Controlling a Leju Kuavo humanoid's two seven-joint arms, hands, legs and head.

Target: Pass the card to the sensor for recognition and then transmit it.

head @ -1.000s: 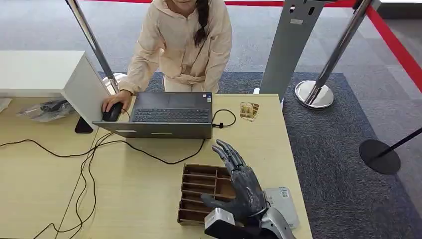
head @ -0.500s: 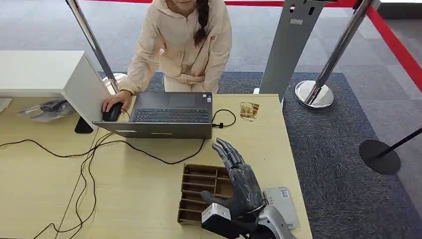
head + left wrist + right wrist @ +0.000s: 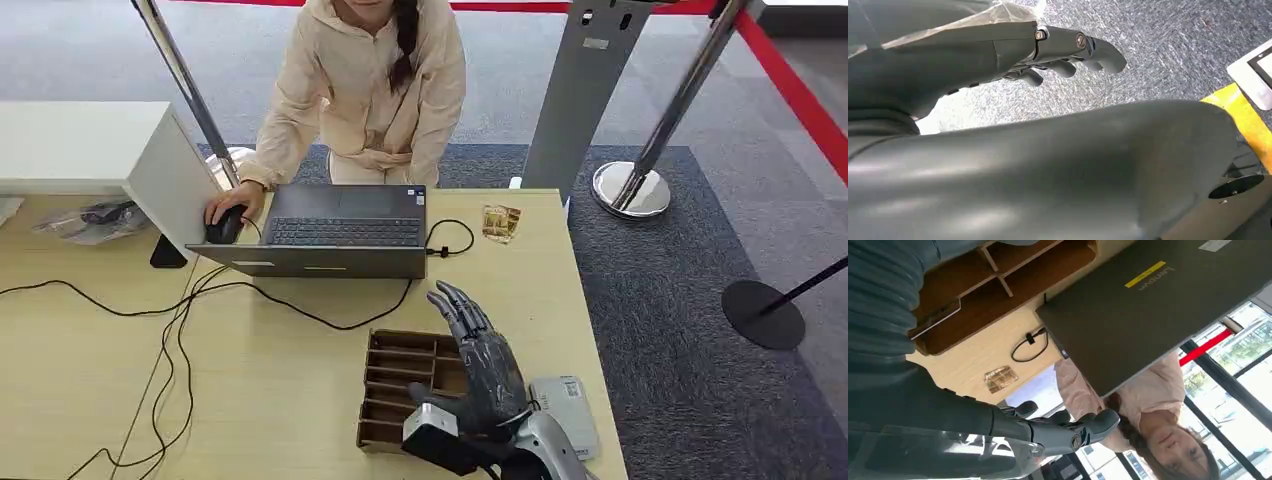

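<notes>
My right hand (image 3: 487, 362) hovers flat above the right end of the wooden slotted organizer (image 3: 398, 388), fingers (image 3: 455, 305) stretched out and spread toward 11 o'clock, holding nothing. In the right wrist view the same hand (image 3: 1058, 432) shows its fingers extended and apart, with nothing between them. My left hand (image 3: 1068, 52) hangs down over grey carpet, fingers loosely curled and slightly apart, gripping nothing.

A thin card (image 3: 934, 320) stands in one slot of the organizer, seen in the right wrist view. The white card sensor (image 3: 566, 412) lies flat on the table just beside the organizer at its 3 o'clock side, near the table's right edge (image 3: 585, 300).

At 12 o'clock from my right hand a small gold packet (image 3: 500, 222) lies on the table, close to a black cable loop (image 3: 450, 238). An open laptop (image 3: 335, 232) sits at about 11 o'clock, and a person (image 3: 365, 85) in a pale hooded top leans over it, one hand on a black mouse (image 3: 226, 226).
</notes>
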